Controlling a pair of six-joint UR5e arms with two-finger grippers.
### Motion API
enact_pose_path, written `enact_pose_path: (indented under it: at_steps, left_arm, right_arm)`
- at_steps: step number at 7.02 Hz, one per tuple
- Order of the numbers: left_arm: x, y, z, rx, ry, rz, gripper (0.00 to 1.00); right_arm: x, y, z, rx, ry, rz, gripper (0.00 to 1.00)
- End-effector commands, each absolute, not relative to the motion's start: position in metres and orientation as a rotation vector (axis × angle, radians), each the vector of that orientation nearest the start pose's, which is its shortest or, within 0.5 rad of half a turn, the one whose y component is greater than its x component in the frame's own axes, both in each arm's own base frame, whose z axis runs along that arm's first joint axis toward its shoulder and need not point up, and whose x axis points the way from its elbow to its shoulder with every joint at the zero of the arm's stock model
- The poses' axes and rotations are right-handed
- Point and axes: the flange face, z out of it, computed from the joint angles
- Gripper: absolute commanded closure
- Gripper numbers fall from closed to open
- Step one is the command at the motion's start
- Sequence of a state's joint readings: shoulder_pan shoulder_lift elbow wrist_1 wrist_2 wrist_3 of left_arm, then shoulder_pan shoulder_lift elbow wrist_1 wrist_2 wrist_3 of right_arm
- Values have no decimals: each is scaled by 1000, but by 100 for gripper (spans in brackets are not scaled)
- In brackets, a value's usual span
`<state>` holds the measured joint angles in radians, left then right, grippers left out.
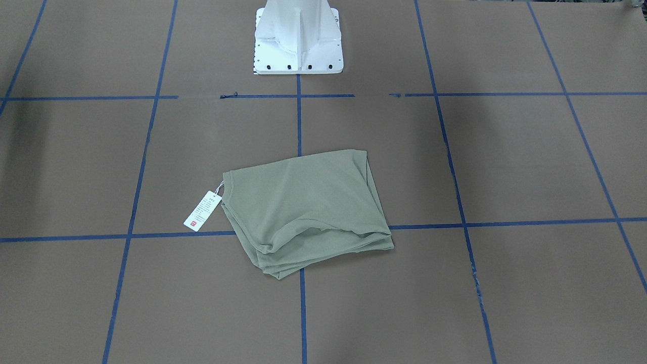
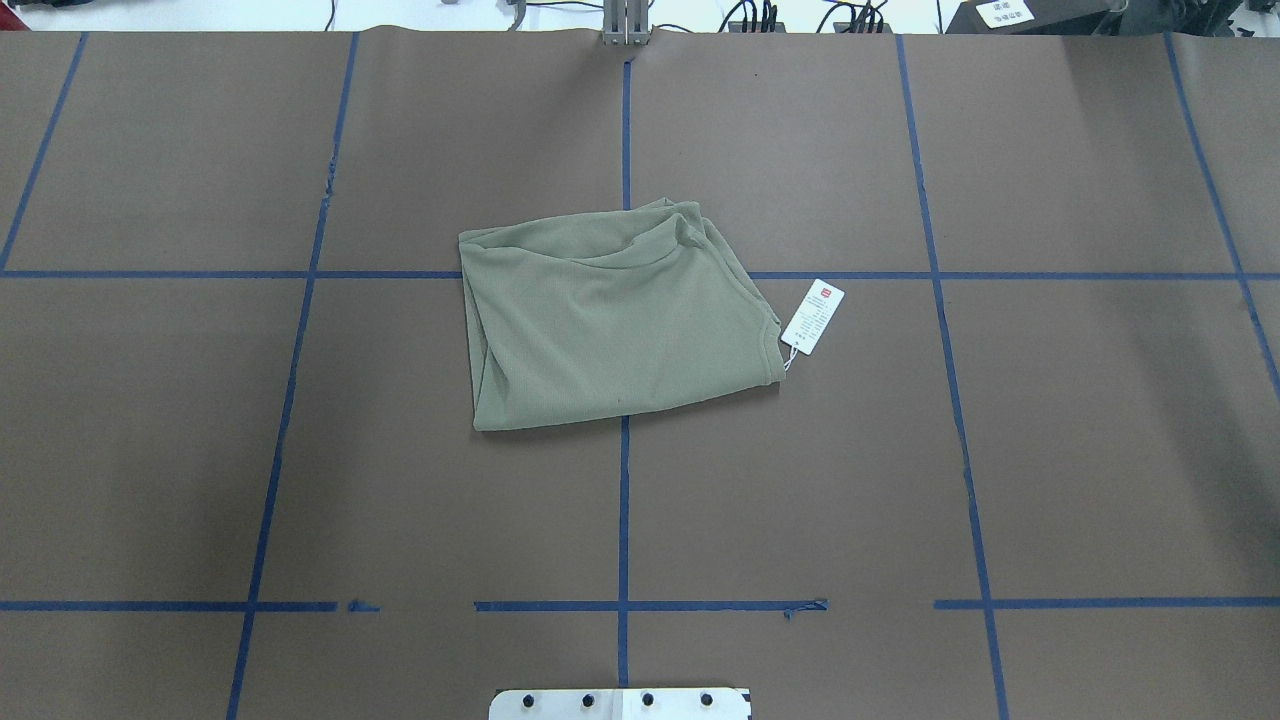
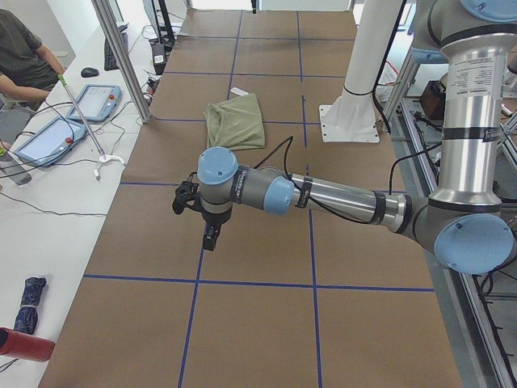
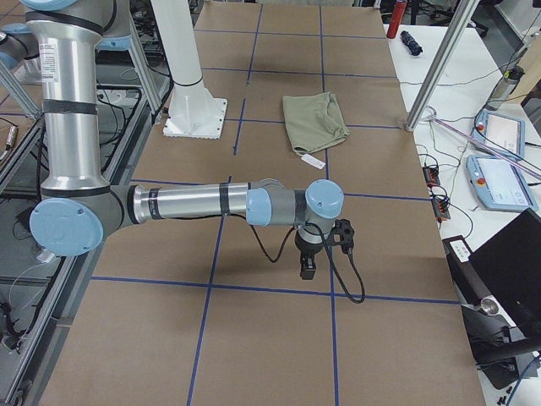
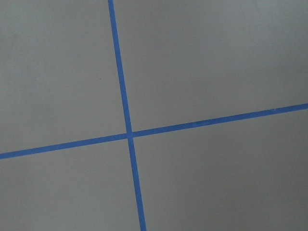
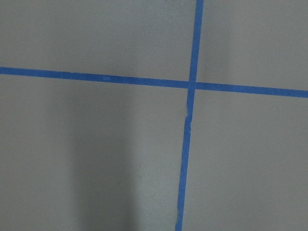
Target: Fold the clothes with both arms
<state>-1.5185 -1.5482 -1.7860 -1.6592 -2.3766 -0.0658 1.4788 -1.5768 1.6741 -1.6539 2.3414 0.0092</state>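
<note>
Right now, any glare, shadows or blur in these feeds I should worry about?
Front-facing: shirt sharp, soft shadows darken the table at the view's left. Overhead: background past the far table edge blown out white; hang tag print unreadable. Right wrist: broad dim shadow lower left, tape crisp. Left wrist: even light, no glare.

No text you can read: the white hang tag (image 2: 813, 316) on the shirt (image 2: 610, 310) bears a red square mark and print too small to make out.

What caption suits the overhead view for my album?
Folded sage-green shirt with white hang tag on a blue-taped brown table.
</note>
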Motion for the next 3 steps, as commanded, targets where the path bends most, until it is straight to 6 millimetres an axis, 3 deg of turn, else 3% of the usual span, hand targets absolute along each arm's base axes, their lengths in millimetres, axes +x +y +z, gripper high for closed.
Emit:
enact_pose_path:
  at_steps: [1,3]
  left_arm:
    - [-36,-491,549,220,820,102,0]
    - [-35,-492,550,218,819,103,0]
  right_arm:
    - [16,-487,618,-32,-814,-82,0]
    - [16,-489,617,-30,-811,-83,0]
